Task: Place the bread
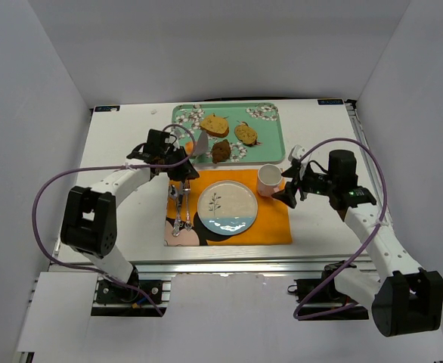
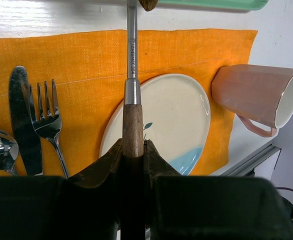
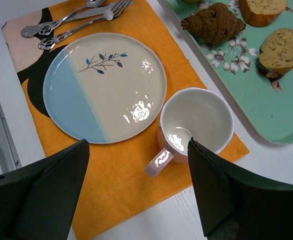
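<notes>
Wooden server handle (image 2: 132, 125) is clamped in the left tool (image 2: 134, 150); the right tool (image 3: 136, 155) gapes wide, empty. Pickup stage, likely: next, slide the blade (image 1: 199, 144) under the bread (image 1: 246, 134), then carry it to the plate (image 1: 227, 206).

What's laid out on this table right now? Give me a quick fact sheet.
Tray: three bread pieces, croissant among them
Plate: empty, on orange mat
Cup: upright, right of plate
Cutlery: left of plate
Left gripper: shut on spatula handle
Right gripper: open, by the cup
</notes>
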Available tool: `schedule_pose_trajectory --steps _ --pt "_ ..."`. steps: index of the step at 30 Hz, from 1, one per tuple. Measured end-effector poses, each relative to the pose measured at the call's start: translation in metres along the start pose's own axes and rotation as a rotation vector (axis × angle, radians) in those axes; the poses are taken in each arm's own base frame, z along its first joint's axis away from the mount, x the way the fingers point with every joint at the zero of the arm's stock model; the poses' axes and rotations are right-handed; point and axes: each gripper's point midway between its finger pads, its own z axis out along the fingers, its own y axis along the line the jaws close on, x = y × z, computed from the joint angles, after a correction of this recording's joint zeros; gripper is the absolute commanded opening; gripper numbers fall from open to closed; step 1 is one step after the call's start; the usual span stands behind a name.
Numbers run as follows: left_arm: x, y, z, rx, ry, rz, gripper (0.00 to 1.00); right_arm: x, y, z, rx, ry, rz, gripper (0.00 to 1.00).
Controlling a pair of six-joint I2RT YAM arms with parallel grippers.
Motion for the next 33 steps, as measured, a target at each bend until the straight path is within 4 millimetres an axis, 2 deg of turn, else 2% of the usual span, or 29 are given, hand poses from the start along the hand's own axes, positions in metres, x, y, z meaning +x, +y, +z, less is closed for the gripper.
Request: schedule_pose_trajectory --steps 13,23,33 --pt "0.022 0.010 0.027 0.006 0.107 -0.039 0.00 0.002 -0.002 -0.002 0.010 -0.001 0.017 0.84" --pt "0.015 0.014 0.032 -0.018 0.096 -0.015 0.00 0.002 -0.003 -0.003 0.014 -0.003 0.020 0.84" --pt "0.012 0.029 0.034 -0.077 0.100 0.041 0.00 0.002 -0.004 -0.004 0.016 -0.006 0.023 0.84"
